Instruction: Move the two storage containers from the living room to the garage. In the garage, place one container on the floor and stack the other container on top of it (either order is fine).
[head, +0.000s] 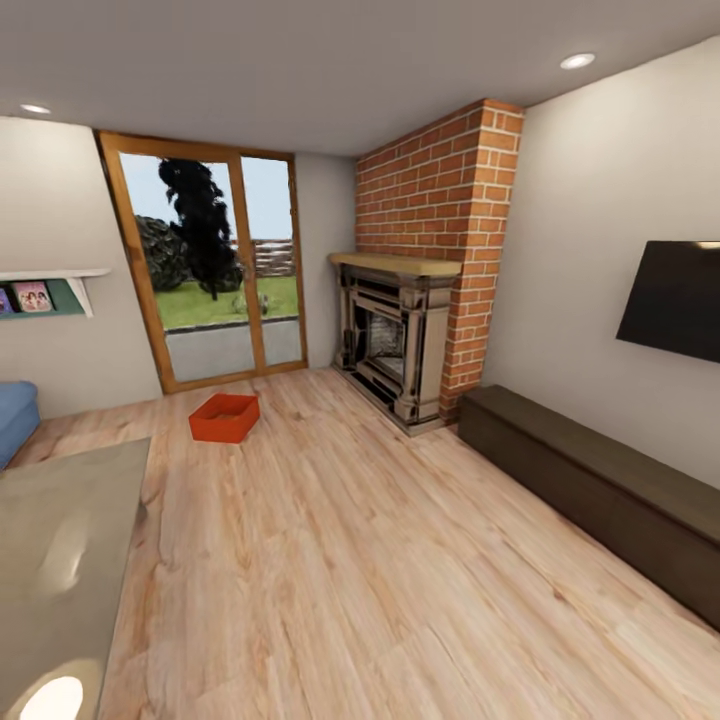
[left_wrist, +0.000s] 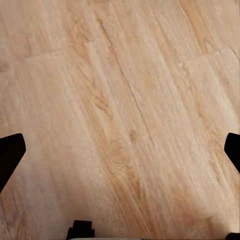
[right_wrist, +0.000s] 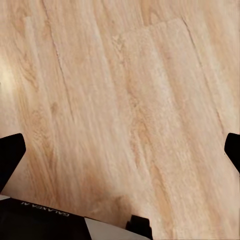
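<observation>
One storage container (head: 224, 417) on wood floor (head: 380, 560), near glass door (head: 205, 270)

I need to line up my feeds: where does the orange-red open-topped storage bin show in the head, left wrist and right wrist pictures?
Head view: the orange-red open-topped storage bin sits on the light wood plank floor, left of centre, before the wood-framed glass door.
Left wrist view: no bin here; open left gripper over planks.
Right wrist view: no bin here; open right gripper over planks.
Shared landmark: the plank floor.
</observation>
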